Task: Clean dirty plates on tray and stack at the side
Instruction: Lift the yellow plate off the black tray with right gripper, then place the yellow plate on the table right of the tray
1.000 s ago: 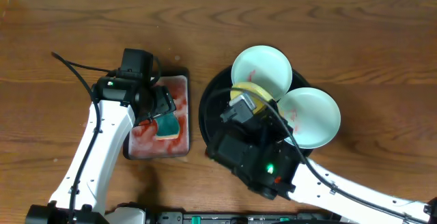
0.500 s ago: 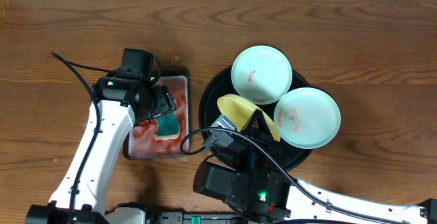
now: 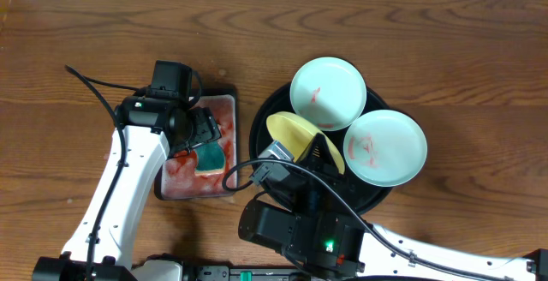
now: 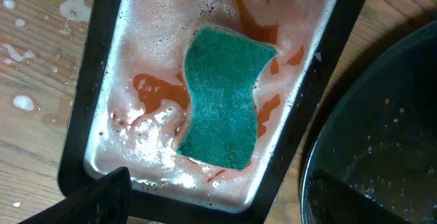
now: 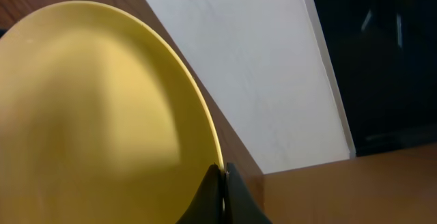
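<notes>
Beneath the spread left jaws lies the sponge [image 4: 223,100], its narrow width between them; right jaws pinch the yellow plate [image 3: 287,133].

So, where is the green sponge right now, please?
Overhead, the green sponge lies in the small rectangular tray of pinkish foam, left of the round black tray, beneath the left gripper.

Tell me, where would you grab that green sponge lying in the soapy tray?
I'd pinch the green sponge across its narrow waist, coming straight down from above. It lies flat in the foamy rectangular tray, so only its top and curved-in long sides are reachable; the pinched middle gives two fingers the shortest span.
</notes>
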Robot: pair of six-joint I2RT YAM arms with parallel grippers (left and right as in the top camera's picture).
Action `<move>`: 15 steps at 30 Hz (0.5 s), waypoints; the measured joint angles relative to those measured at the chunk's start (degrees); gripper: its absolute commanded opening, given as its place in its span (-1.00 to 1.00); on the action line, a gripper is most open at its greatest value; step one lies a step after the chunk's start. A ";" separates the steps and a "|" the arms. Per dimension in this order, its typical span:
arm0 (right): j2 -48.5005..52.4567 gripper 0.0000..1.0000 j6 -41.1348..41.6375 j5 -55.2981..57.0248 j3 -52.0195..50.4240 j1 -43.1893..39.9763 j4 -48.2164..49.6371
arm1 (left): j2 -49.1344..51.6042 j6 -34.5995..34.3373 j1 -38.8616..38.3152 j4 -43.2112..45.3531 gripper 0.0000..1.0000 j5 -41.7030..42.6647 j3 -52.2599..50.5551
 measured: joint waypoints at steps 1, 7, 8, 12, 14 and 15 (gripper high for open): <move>0.00 -0.98 0.02 -0.04 0.00 -0.15 0.07 | 0.00 0.00 0.00 0.00 0.65 0.00 0.00; 0.00 -0.98 3.02 -2.25 0.02 -2.47 -0.48 | 0.00 0.00 0.02 0.02 0.65 0.00 0.00; 0.00 -0.98 5.51 -4.33 0.13 -4.09 -1.53 | 0.00 0.00 0.00 -0.02 0.65 0.00 0.00; 0.00 -0.98 17.92 -18.38 0.28 -18.40 -4.94 | 0.00 0.00 0.02 -0.04 0.65 0.00 0.00; -0.09 -0.98 21.68 -29.35 0.33 -28.87 -4.66 | 0.00 0.00 0.02 -0.09 0.65 -0.02 0.00; -0.11 -0.98 22.60 -34.29 0.33 -33.55 -4.55 | 0.00 0.00 0.02 0.07 0.65 0.00 -0.02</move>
